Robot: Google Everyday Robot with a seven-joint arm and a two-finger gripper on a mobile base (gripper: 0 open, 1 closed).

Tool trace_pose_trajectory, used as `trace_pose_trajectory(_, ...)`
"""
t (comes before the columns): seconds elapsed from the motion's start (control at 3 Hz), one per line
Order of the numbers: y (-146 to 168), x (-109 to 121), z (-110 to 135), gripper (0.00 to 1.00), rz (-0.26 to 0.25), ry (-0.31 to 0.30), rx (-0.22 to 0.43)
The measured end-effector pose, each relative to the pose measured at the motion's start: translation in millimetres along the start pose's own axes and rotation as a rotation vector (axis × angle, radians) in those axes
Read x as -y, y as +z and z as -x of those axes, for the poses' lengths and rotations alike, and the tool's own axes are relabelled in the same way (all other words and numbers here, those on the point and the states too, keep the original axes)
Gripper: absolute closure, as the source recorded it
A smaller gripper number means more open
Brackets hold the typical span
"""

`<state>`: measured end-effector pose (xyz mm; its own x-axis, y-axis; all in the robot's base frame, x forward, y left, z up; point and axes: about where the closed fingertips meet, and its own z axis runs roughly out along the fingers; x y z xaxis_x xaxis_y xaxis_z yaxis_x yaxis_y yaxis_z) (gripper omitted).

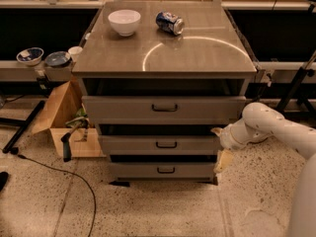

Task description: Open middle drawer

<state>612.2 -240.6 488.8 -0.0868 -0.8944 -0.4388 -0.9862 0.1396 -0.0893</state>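
The middle drawer [133,145] is the second of three grey fronts in a cabinet, with a small dark bar handle [166,144] at its centre. Its front sits roughly in line with the drawer below. My gripper [219,146], on a white arm coming in from the right, is at the right end of the middle drawer's front, well right of the handle. Its fingers are spread, one pointing up-left and the other [222,161] hanging down, and they hold nothing.
The taller top drawer [123,109] and the lowest drawer [133,170] flank the middle one. On the cabinet top [197,53] stand a white bowl [124,21] and a blue can [169,22] on its side. A cardboard box [64,117] and a black cable [54,172] lie to the left.
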Motion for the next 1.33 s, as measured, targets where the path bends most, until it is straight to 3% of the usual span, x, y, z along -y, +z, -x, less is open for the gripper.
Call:
trace_pose_trajectory(0.67, 36, 17, -15, 0.00, -0.002, 0.051, 0.028)
trace_pose_trajectory(1.0, 59, 36, -20, 0.00, -0.012, 0.076, 0.050)
trace_pose_trajectory(1.33, 59, 36, -20, 0.00, -0.012, 0.076, 0.050)
